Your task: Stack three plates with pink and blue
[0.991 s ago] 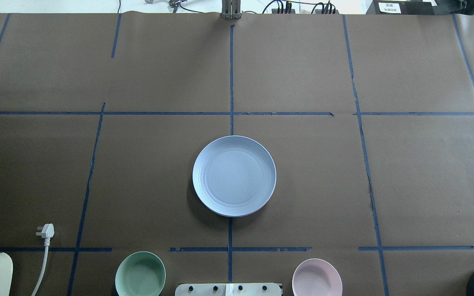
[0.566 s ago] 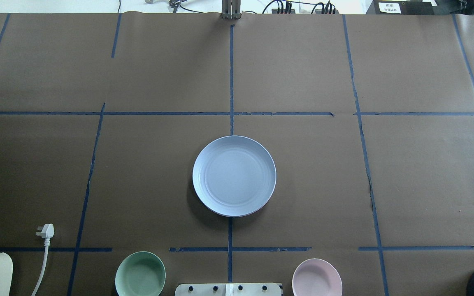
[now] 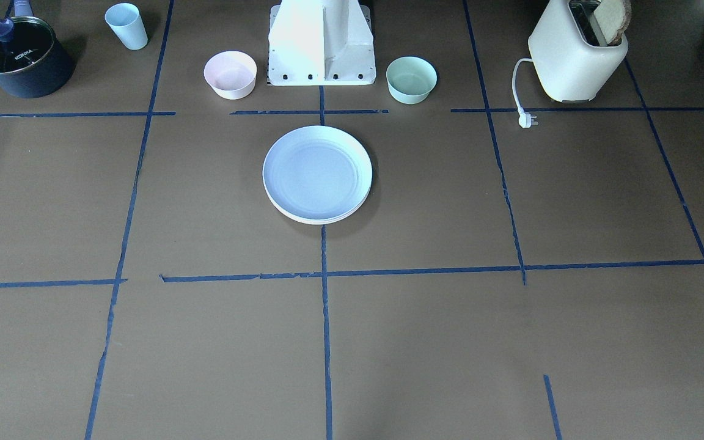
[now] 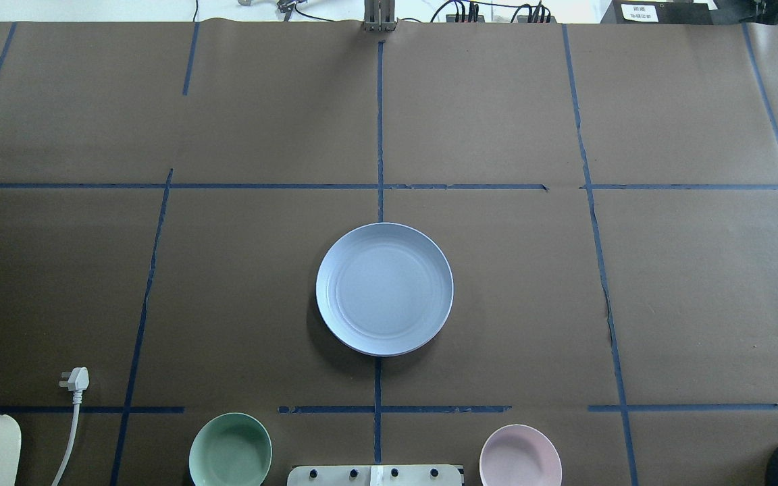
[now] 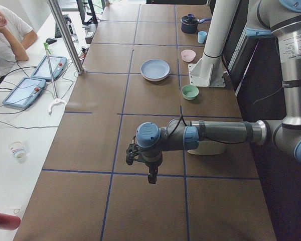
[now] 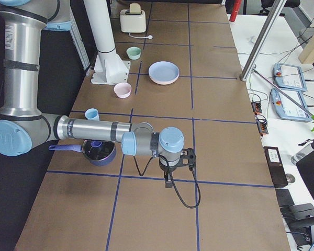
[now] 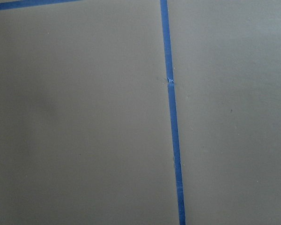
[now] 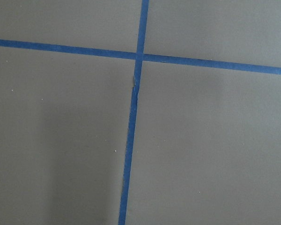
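L tool (image 5: 150, 178) shows only in ext. left view.

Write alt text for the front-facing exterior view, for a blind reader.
A light blue plate tops a stack of plates at the centre of a brown, blue-taped table. Behind it, a pink bowl and a green bowl flank the robot's white base; a pot, cup and toaster stand farther out.

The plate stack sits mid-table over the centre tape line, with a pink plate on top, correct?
No: the top plate is light blue, not pink, as the overhead view shows. The stack does sit mid-table over the centre tape line.
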